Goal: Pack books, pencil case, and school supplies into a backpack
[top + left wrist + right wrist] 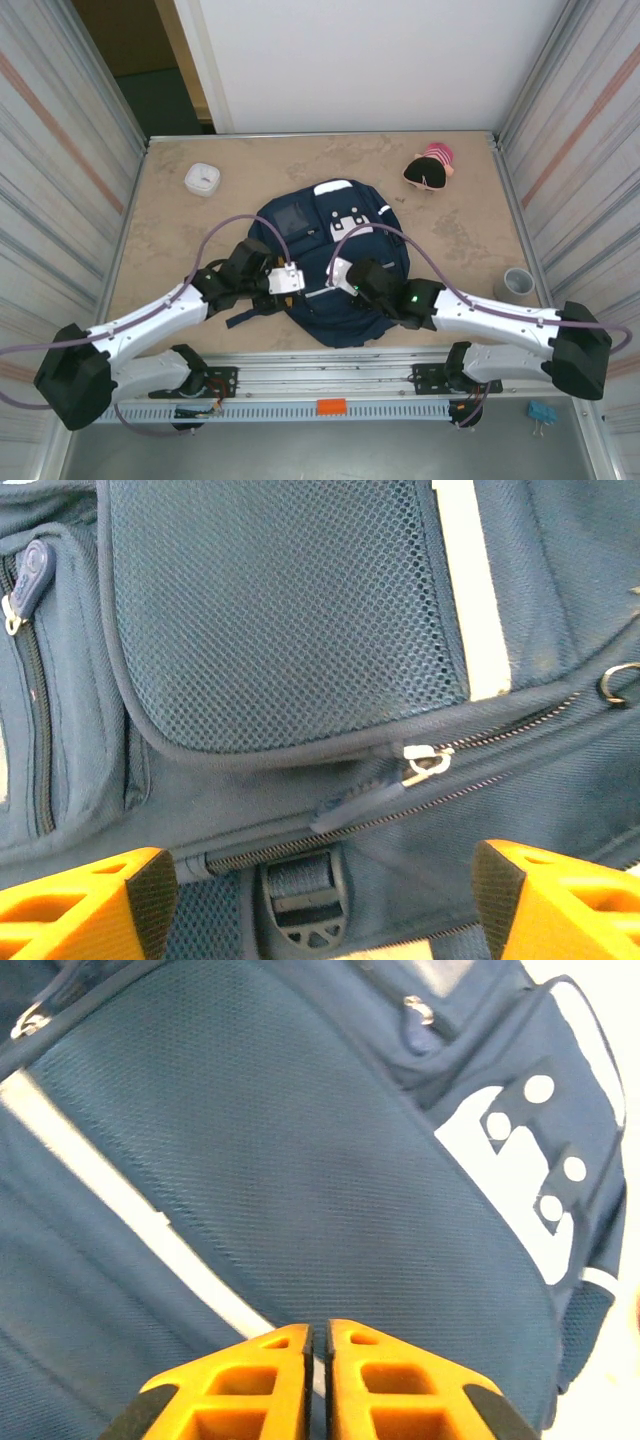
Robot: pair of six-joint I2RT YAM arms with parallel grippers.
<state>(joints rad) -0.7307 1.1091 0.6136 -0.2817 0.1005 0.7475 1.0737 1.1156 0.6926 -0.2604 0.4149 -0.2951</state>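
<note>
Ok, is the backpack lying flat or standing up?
Flat. The backpack lies on the table, front up: its grey pocket and white patches face the top camera.

Bright even overhead light, soft shadows, wrist views slightly blurred

- Navy backpack [560, 810], seen close: mesh pocket [280, 610] beside a white stripe [468, 590].
- Silver zipper pull [425, 763] sits just below the pocket.
- The left gripper [325, 880] holds its orange fingers [90, 905] wide apart, a black buckle [303, 905] between them.
</note>
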